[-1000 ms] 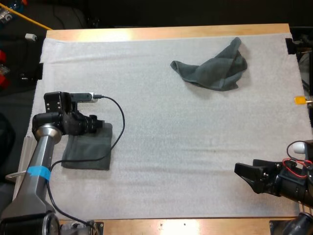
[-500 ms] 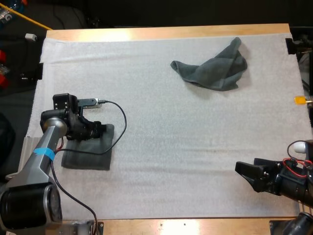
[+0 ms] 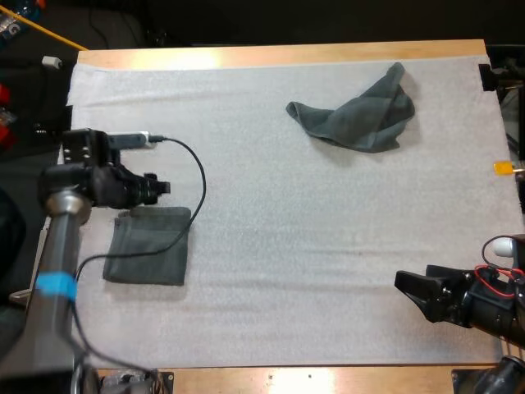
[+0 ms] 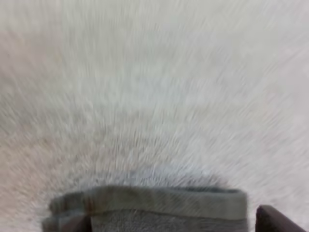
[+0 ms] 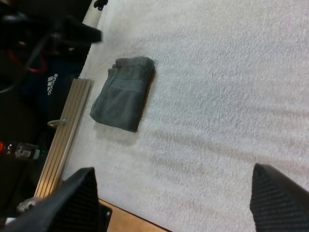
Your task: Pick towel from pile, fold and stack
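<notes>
The left tool (image 3: pixel 156 187) is at the left of the high view, by the top edge of the folded towel (image 3: pixel 148 256). Its fingers (image 4: pixel 273 220) are spread and do not touch the cloth. The folded towel lies flat on the white mat (image 3: pixel 271 213), at the lower left. The crumpled towel (image 3: pixel 357 115) sits at the upper right, far from it. The right tool (image 3: pixel 410 285) is at the lower right over bare mat, its fingers (image 5: pixel 77 193) spread wide and holding nothing. The wooden desk (image 3: pixel 287 54) peeks out past the mat.
</notes>
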